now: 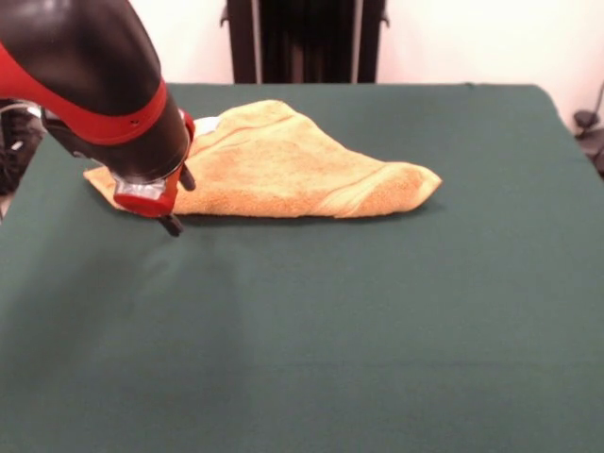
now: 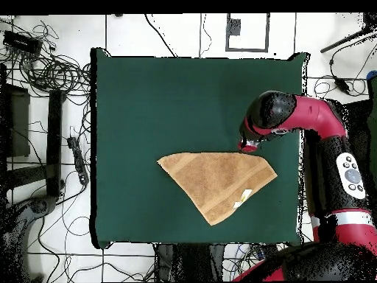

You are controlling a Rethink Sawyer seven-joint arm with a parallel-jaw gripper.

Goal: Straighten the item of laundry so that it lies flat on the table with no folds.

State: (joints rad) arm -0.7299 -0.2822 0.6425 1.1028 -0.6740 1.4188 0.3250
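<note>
The item of laundry (image 1: 283, 165) is an orange-tan towel folded over on itself into a rough triangle, at the far middle of the dark green table (image 1: 377, 311). Its small white tag (image 1: 206, 123) shows at the far left edge. From overhead, the towel (image 2: 217, 180) lies in the table's (image 2: 169, 96) lower middle, and its tag (image 2: 241, 196) faces up. My gripper (image 1: 172, 223) is low at the towel's left front corner, close to the cloth; overhead, the gripper (image 2: 249, 147) sits at the towel's upper right edge. The arm hides part of the towel's left side.
A black stand (image 1: 304, 40) rises behind the table's far edge. In the overhead view, my red arm (image 2: 324, 140) runs along the table's right side. Cables (image 2: 51, 70) and dark equipment (image 2: 55, 140) lie on the floor to the left.
</note>
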